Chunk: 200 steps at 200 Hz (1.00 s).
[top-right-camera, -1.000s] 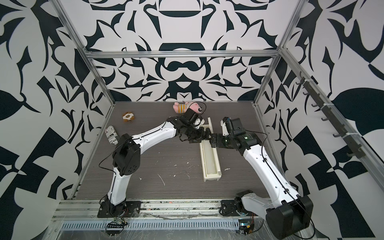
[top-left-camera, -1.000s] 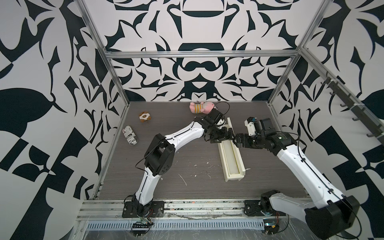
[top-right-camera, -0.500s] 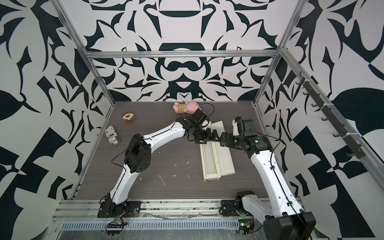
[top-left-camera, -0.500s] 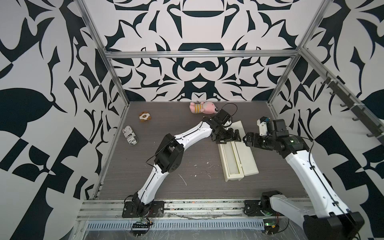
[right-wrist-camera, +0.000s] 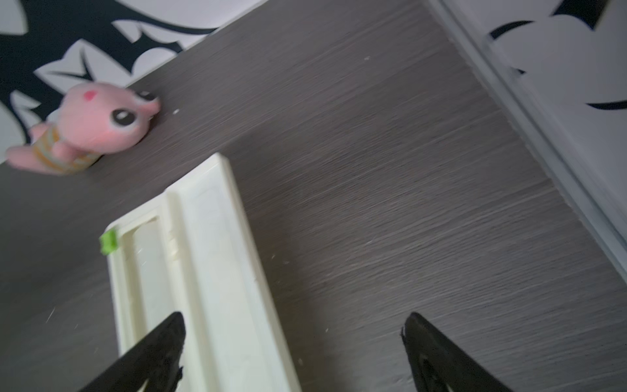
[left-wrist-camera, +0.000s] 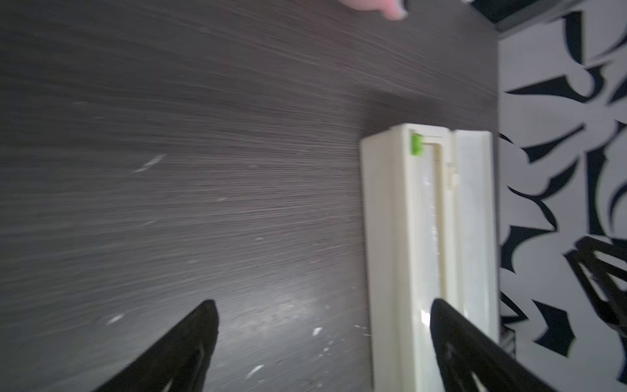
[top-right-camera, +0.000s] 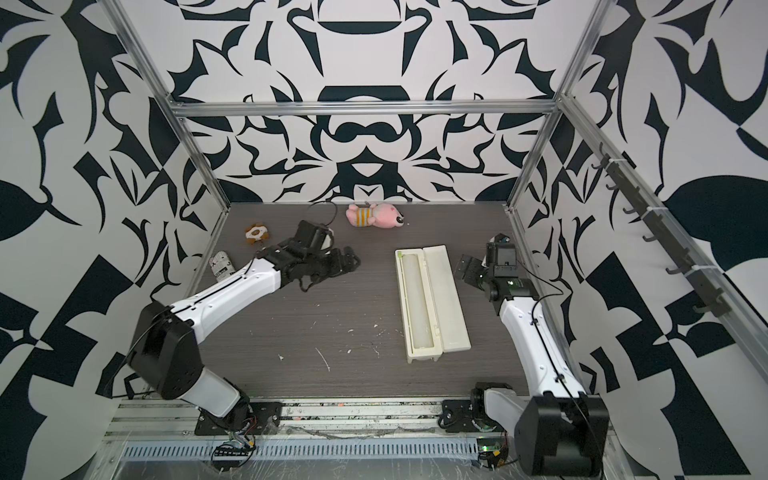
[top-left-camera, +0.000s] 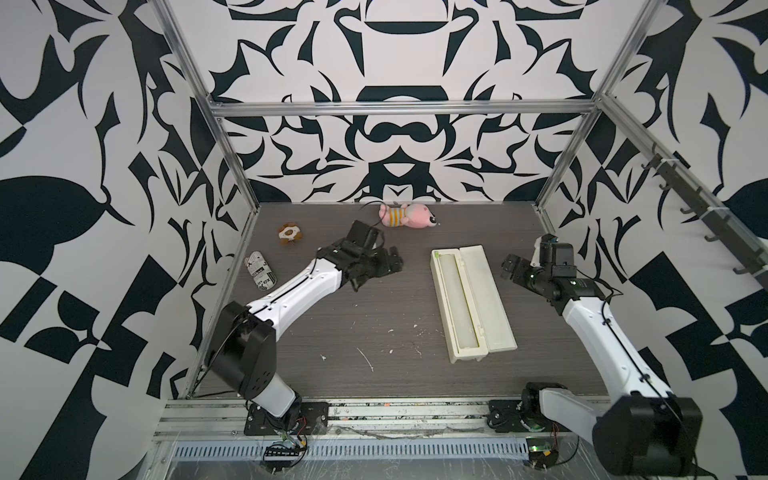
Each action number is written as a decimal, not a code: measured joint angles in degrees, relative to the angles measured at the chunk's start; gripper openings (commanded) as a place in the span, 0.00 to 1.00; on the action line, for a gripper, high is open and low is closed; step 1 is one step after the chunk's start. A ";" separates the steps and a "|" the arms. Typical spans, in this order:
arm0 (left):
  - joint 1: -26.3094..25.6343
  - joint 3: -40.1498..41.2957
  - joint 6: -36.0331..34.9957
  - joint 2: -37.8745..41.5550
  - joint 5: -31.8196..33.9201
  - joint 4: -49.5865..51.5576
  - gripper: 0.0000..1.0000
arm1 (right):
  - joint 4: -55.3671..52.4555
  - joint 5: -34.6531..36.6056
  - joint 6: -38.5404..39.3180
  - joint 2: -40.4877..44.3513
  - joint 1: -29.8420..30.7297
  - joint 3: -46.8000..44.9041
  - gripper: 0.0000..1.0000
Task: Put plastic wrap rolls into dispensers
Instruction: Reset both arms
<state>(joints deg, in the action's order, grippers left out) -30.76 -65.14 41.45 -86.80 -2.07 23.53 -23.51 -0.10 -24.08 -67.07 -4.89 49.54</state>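
In both top views the dispenser (top-left-camera: 487,299) lies lid-open right of the tabletop's (top-left-camera: 374,324) middle, with the plastic wrap roll (top-left-camera: 454,301) inside its tray. The left arm stretches low toward the back edge, left gripper (top-left-camera: 390,264) apart from the box, right gripper (top-left-camera: 509,269) near the lid. Left wrist view: jaws spread wide, nothing between. Right wrist view: same deal, wide and empty

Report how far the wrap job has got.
Looks done: the dispenser lies open, its lid folded flat alongside, and a glossy roll appears to lie inside. In hand: nothing; the left fingers and right fingers are open, apart from the dispenser. Left: likely closing the lid.
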 measured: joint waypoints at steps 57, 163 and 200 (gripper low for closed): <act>8.35 22.80 -10.58 18.14 29.40 -7.93 0.99 | 23.37 11.61 1.42 -9.05 -1.77 -15.85 0.94; 29.51 57.09 -30.01 24.37 32.76 -62.55 0.99 | 72.57 22.95 17.64 -22.56 11.50 -30.80 0.99; 29.64 50.42 -32.79 4.13 28.52 -75.52 0.99 | 74.93 23.06 19.80 -22.56 11.74 -30.84 0.99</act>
<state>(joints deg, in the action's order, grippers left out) -1.13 -14.72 8.67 -82.67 26.46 -51.99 51.42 22.96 -4.27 -89.62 6.85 18.70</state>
